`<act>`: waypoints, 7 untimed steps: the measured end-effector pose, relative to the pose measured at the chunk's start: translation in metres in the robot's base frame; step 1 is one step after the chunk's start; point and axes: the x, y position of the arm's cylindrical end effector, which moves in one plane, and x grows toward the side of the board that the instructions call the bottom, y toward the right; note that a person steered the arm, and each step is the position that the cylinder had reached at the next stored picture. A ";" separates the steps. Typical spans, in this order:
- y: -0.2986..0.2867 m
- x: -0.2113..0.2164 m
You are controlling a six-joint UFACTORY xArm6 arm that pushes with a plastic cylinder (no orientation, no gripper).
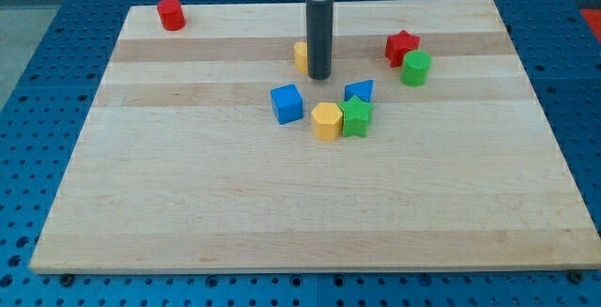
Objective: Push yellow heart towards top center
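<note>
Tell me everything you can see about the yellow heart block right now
Only a sliver of the yellow heart shows, a small yellow piece peeking out at the view's left of my rod, which hides the rest, so its heart shape cannot be made out. It looks like solid painted material and sits flat on the wooden board, in the upper middle area. My tip is right beside it, at its right and slightly below, seemingly touching it. No other block touches it; the blue cube lies apart, below it.
</note>
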 end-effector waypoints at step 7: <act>-0.041 -0.027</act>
